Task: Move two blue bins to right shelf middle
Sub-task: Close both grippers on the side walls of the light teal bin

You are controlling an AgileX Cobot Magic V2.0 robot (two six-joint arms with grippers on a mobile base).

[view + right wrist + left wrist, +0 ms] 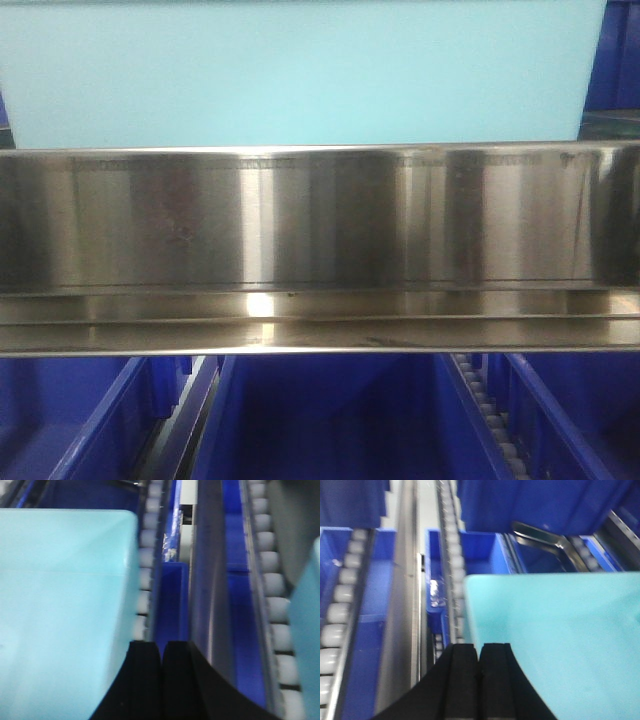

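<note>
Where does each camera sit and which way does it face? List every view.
Exterior front: faces the steel shelf rail head-on, turquoise bin above, dark blue bins below; no robot parts visible.
Left wrist: looks out over the left gripper, fingers together; turquoise bin to its right, roller track left.
Right wrist: looks out over the right gripper, fingers together; turquoise bin to its left.
Shared: all three show the turquoise bin.

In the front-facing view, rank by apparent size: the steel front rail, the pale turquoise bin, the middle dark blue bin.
1. steel front rail
2. pale turquoise bin
3. middle dark blue bin
Both bins are cut off by the frame.
</note>
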